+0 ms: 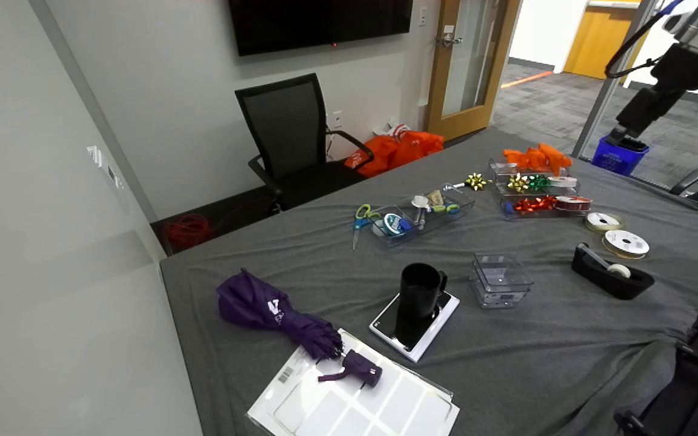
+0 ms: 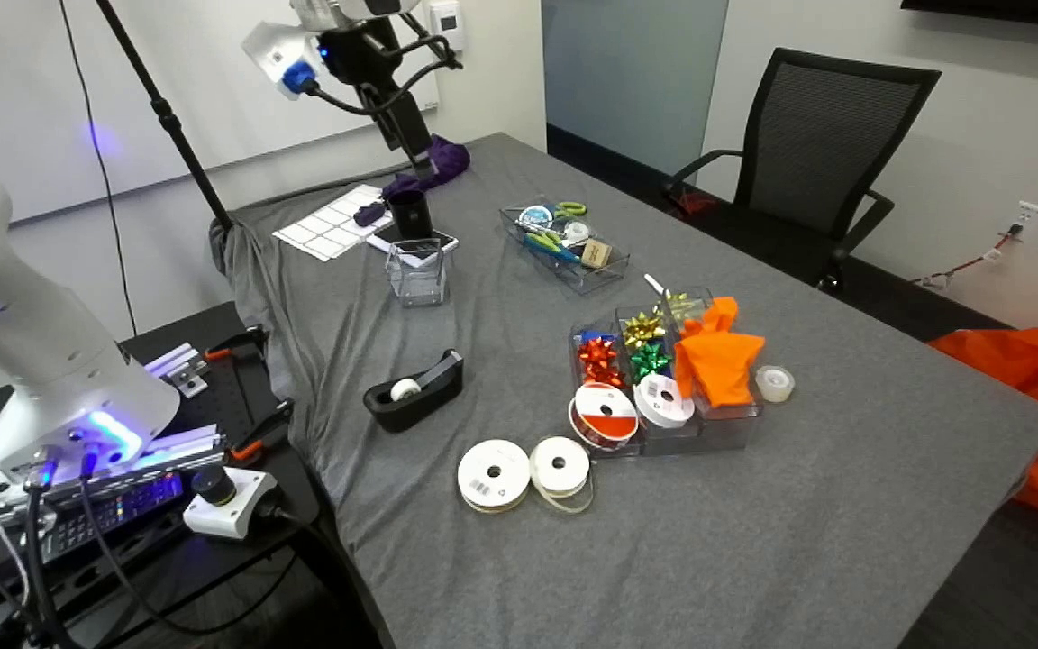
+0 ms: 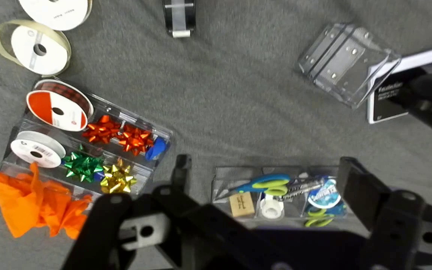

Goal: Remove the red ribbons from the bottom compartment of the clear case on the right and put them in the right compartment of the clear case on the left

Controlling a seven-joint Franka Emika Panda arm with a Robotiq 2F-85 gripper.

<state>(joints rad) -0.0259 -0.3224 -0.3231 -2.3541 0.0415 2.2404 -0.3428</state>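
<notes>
Two shiny red star-shaped bows (image 3: 135,139), well apart from the black end effector (image 3: 266,172)
They sit in a clear plastic case (image 3: 141,122), left of the parted fingers (image 3: 358,191) in the wrist view.

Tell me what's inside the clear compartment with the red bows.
Besides two red bows, it holds a plaid ribbon spool and a blue item. Anything beneath the spool is covered and cannot be seen.

A mesh chair (image 1: 290,130) and wall screen (image 1: 323,25) suggest an office.
</notes>
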